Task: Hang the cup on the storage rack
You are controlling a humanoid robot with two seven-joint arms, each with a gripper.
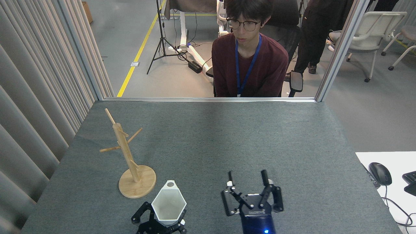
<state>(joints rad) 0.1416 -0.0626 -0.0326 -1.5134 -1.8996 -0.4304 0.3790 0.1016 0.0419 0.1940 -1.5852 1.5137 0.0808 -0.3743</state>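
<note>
The white faceted cup [169, 204] is held upright near the table's front edge, its mouth towards me and its holed tab pointing away. My left gripper [159, 218] is shut on the cup's lower body from below, its dark fingers [140, 214] showing on either side. The bamboo storage rack [125, 148] stands just left of and beyond the cup, its round base [137, 186] close to the tab. My right gripper [247, 175] hangs open to the right of the cup, fingers pointing away, holding nothing.
A person in a dark red top sits behind the table's far edge [208, 99]. A pleated curtain [39, 97] runs along the left side. A white desk at the right carries a mouse [380, 173] and a keyboard corner [410, 182].
</note>
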